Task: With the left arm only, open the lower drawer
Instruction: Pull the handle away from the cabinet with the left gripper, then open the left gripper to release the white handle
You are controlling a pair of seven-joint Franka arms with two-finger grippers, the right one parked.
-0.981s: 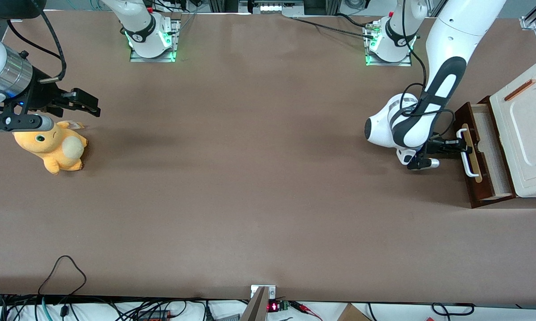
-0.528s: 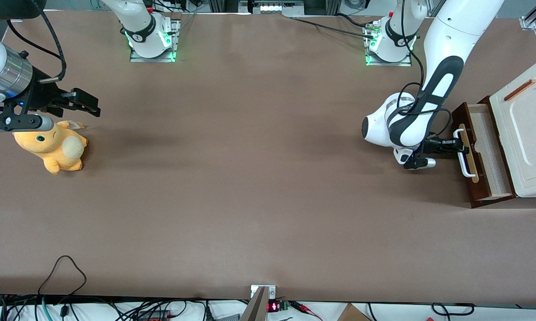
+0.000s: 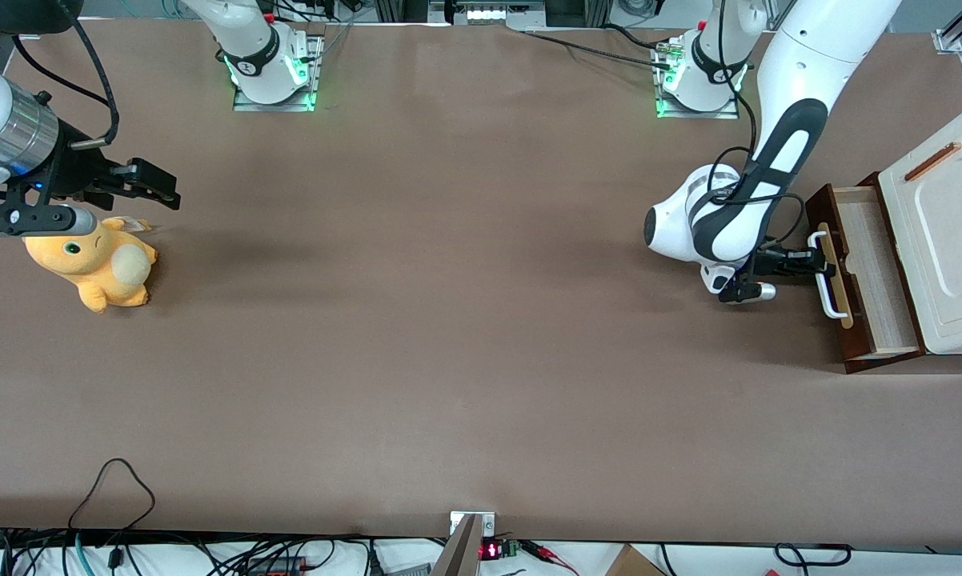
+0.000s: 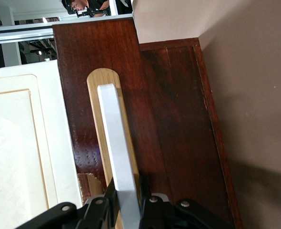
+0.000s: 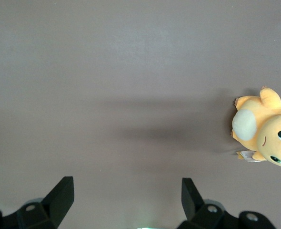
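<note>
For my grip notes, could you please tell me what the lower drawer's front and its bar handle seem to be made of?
Lower drawer: dark, glossy stained wood, judging by visible grain; pale wood inside. Bar handle: smooth white, possibly painted metal or plastic, on a light wooden strip. The left arm's hand is clamped on the bar.

orange plush toy [image 3: 90,265] on brown table [image 3: 417,320] toward parked arm's end, cream-white box [image 3: 941,232] toward working arm's end

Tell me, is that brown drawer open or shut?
Open: the lower drawer sticks out, showing pale wood inside. The left arm's gripper is shut on its white handle.
</note>
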